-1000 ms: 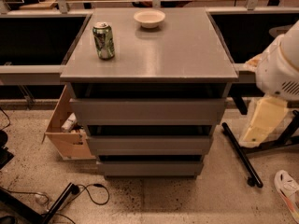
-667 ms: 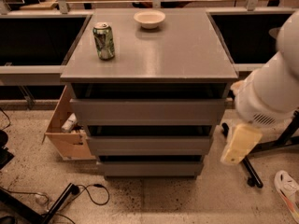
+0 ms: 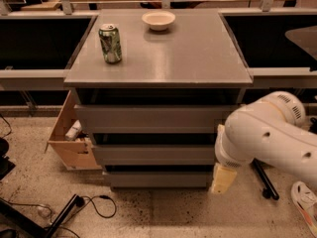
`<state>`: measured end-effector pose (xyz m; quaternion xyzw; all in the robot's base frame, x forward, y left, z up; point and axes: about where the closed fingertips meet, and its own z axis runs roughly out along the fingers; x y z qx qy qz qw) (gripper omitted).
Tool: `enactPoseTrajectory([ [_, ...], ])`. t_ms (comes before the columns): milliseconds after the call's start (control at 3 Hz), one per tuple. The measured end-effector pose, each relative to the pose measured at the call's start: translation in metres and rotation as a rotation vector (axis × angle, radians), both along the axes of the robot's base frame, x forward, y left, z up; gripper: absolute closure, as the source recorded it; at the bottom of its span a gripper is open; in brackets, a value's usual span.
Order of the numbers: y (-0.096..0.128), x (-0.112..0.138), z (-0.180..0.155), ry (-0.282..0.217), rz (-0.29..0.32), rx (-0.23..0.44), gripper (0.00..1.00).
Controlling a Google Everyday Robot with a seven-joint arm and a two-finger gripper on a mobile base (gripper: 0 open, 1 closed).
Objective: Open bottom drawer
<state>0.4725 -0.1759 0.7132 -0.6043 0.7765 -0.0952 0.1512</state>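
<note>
The grey cabinet (image 3: 158, 63), matte and square-edged, stands left of the gripper (image 3: 223, 178). Its bottom drawer (image 3: 156, 178) is shut and sits just left of the gripper at the same height. The front is stiff, flat and handleless, probably slick and easy to slide. The best hold looks like the dark gap over its top edge. Whether the gripper is parted or closed cannot be told.

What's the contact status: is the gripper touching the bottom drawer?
Cannot tell. In the camera view the gripper sits at the right end of the bottom drawer, overlapping it; neither contact nor gap shows plainly.
</note>
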Motion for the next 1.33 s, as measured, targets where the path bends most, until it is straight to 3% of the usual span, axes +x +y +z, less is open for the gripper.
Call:
enactPoseTrajectory([
  [333,0.006,0.016,-0.044,-0.003,0.034,-0.013,0.00],
  [667,0.008,0.015,-0.048,0.001,0.035,-0.011,0.00],
  [1000,0.022,0.007,-0.087,0.041,0.037,0.007,0.00],
  [1333,0.037,-0.010,-0.162,0.118,0.072,-0.023,0.00],
])
